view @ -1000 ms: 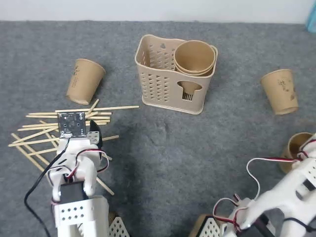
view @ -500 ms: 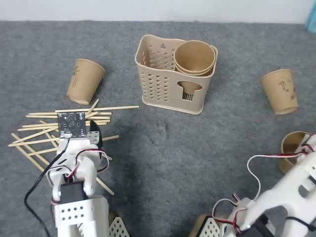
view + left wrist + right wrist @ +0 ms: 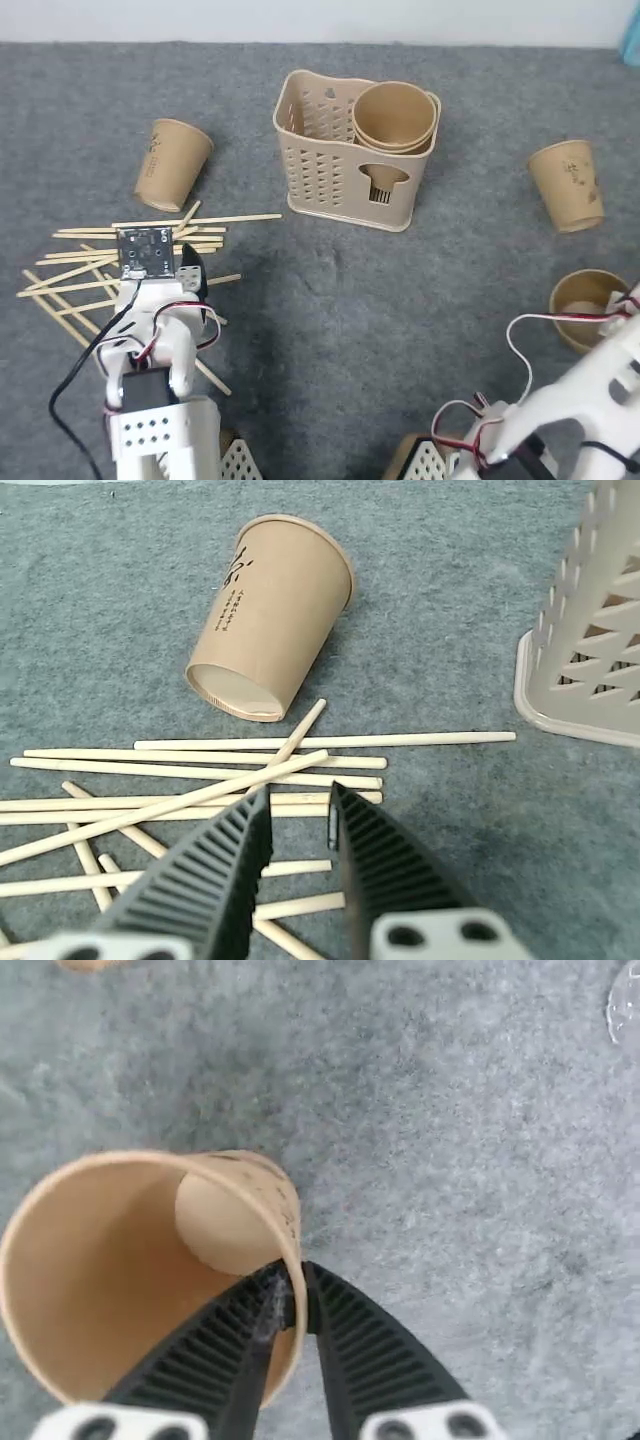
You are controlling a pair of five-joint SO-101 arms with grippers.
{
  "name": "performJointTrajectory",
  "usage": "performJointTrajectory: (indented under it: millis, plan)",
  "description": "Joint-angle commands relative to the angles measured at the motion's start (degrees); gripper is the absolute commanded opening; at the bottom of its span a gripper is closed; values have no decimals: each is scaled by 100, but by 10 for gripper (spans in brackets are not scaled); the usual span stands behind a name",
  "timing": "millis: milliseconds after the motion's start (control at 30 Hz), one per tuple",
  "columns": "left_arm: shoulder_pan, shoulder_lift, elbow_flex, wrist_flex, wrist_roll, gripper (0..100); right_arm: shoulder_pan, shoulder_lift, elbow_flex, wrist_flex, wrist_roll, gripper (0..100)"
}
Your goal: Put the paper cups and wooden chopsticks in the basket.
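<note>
Fingers (image 3: 345,1325) of the right gripper (image 3: 290,1285) are pinched almost together on the rim of a paper cup (image 3: 110,1280), one inside the wall and one outside. In the high view this held cup (image 3: 585,305) sits near the table's right edge with its mouth turned up to the camera, just ahead of the right arm (image 3: 590,400). Whether its base touches the surface I cannot tell.

The left gripper (image 3: 300,805) has its ribbed fingers a narrow gap apart with nothing between them. It hangs over the wooden chopsticks (image 3: 200,780), which lie scattered and crossed on the left side of the table (image 3: 80,285), in front of the left arm (image 3: 150,350).

A second cup (image 3: 172,163) lies on its side beyond the sticks, close to their far ends and not touching them, base toward the gripper (image 3: 270,615). A third cup (image 3: 567,185) lies on its side at the right, well apart from the basket (image 3: 340,170). The basket stands upright at the middle far side, with two nested cups (image 3: 395,115) in its right end.

Everything rests on a grey, felt-like mat (image 3: 330,300) with a fine fibrous nap. It covers the table up to a pale wall strip (image 3: 300,20) along the far edge. A blue-green object (image 3: 632,40) shows at the far right corner.
</note>
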Motion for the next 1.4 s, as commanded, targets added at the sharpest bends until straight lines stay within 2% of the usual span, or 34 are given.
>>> performJointTrajectory:
  millis: [0,100,233,467,633,800,1000,1167,1267,1367]
  plan:
    - [-26,-70,-31,-132,-53,87,48,-198,-976,611,-123,8]
    - [-26,-70,-31,-132,-53,87,-13,-189,-1873,1270,-554,7]
    - [-26,-70,-31,-132,-53,87,-532,-180,-3279,2246,-1143,7]
    - [-35,-70,-40,-132,-53,87,-2369,-180,-5002,3486,-2857,7]
    - [-35,-70,-40,-132,-53,87,-3758,-180,-5266,2993,-3947,7]
    - [-35,-70,-40,-132,-53,87,-4813,-171,-5319,2053,-3833,7]
    - [-35,-70,-40,-158,-53,87,-5314,13,-5336,813,-3648,7]
    - [-18,-70,-40,-167,-53,87,-5771,945,-5433,593,-3648,7]
    - [0,-70,-31,-167,-53,87,-5807,1648,-5837,593,-3648,7]
    - [0,-70,-31,-167,-53,87,-5754,2185,-6400,1042,-3648,7]
